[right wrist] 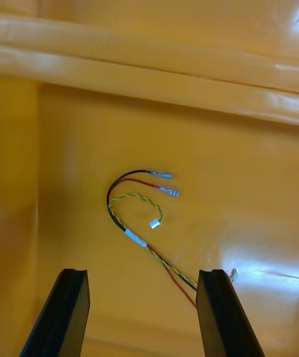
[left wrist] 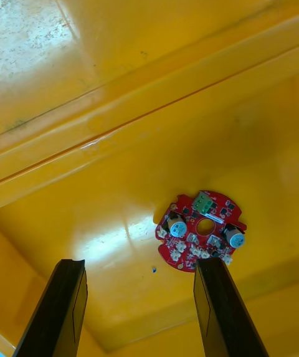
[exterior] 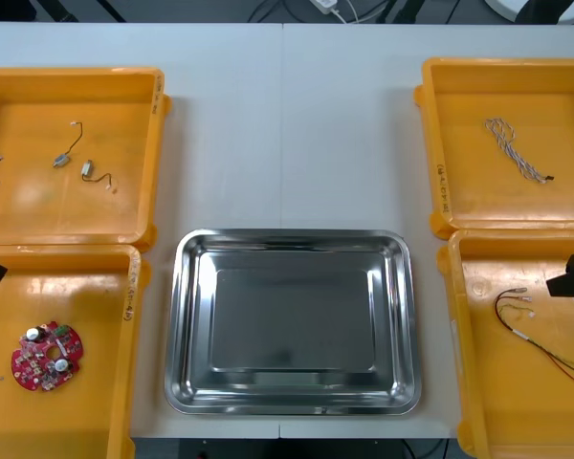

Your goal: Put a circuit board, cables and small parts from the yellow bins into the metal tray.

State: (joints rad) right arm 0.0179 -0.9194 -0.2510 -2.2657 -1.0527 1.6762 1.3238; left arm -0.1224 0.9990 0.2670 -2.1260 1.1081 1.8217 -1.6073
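While metal tray (exterior: 182, 325) sits bare, first pick pending: left gripper (left wrist: 140, 263) released near circuit board (left wrist: 201, 231), tray's 9 o'clock; right gripper (right wrist: 144, 273) released over red and yellow cable (right wrist: 134, 207), 3 o'clock. Next: descend, straddle, clench.

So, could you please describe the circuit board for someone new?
From the metal tray, look to the near yellow bin on the robot's left. The circuit board lies alone in it: round, red, unlike the small metal parts in the bin behind.
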